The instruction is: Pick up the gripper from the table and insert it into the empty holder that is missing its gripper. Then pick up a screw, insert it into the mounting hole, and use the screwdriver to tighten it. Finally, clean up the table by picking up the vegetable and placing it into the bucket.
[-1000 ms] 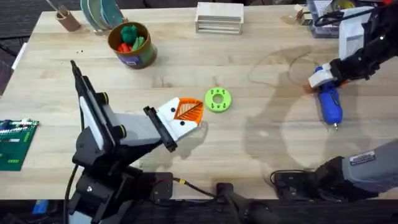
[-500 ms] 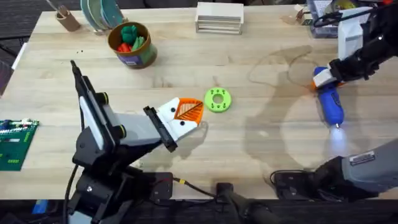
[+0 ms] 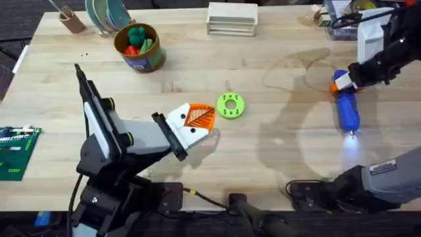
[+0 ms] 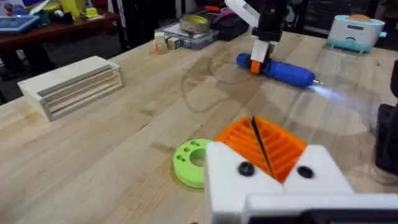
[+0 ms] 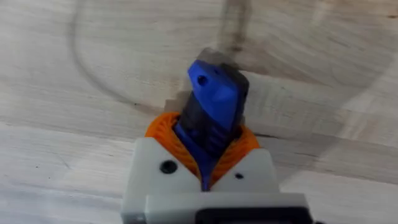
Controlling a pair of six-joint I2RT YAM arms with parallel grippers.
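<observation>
My left gripper rests low at the table's middle, shut with nothing between its fingers. Both of its white holders carry an orange ribbed gripper pad, and a dark screw head shows on each. At the right, my right gripper is shut on the rear end of the blue screwdriver, whose lit tip points toward the near edge. The right wrist view shows orange pads clamping the screwdriver. A green vegetable lies inside the bucket at the back left.
A lime-green ring disc lies just beyond the left gripper's tips. A slatted wooden box stands at the back, a pencil cup and plates at the back left. A green circuit board lies at the left edge.
The right gripper shifted slightly along the screwdriver and swung it straighter toward the near edge. A light came on at the tip. The left arm stayed still.
</observation>
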